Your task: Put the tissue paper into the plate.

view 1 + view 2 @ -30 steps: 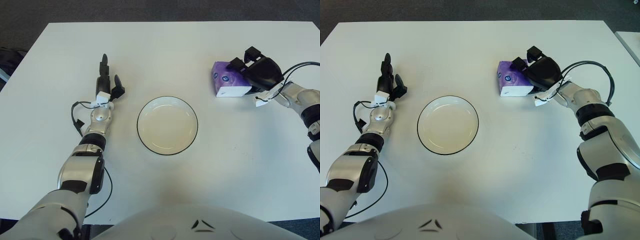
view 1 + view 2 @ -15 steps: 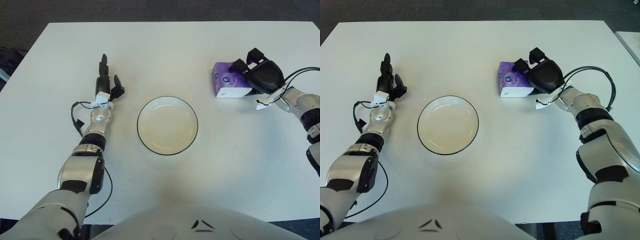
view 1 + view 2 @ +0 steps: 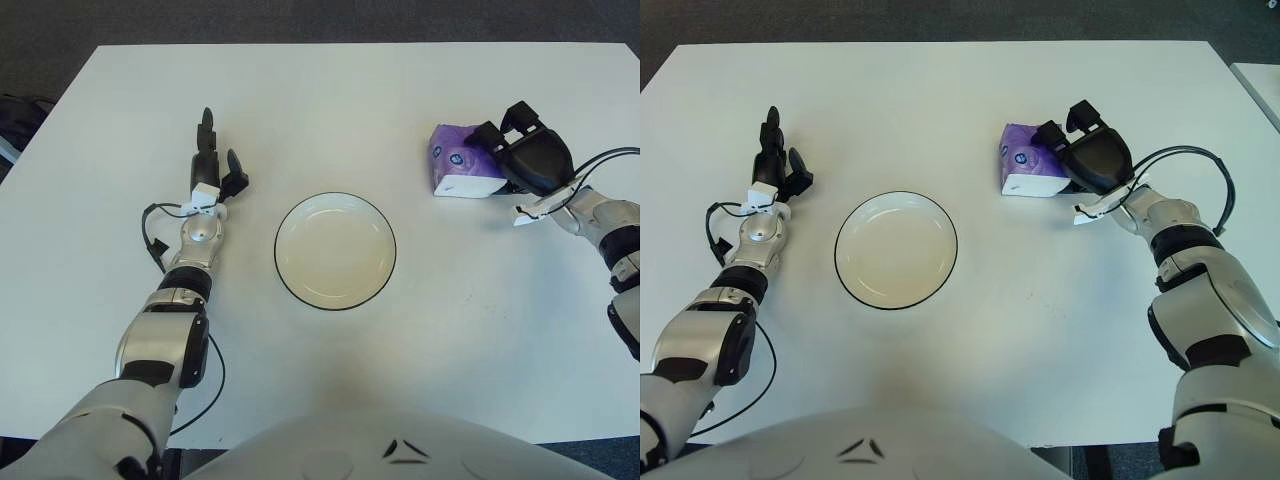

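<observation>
1. Left hand (image 3: pixel 212 165) – idle, well left of the plate (image 3: pixel 335 251), fingers spread and relaxed, holding nothing.
2. Plate sits mid-worktop (image 3: pixel 300 90), white with dark rim – nothing in it.
3. Tissue paper (image 3: pixel 458 167), a purple and white pack, lies on the worktop well right of the plate and slightly farther back, not lifted.
4. Right hand (image 3: pixel 1090 150) is at the pack's right end, fingers (image 3: pixel 1050 132) draped over the top edge; looks like contact, but a firm grasp isn't clear – can't tell.
5. Step in hand, as I judge it: secure the pack. Close fingers around the right end, squeeze lightly since it looks soft, lift clear, carry left over the plate centre, then let go.
</observation>
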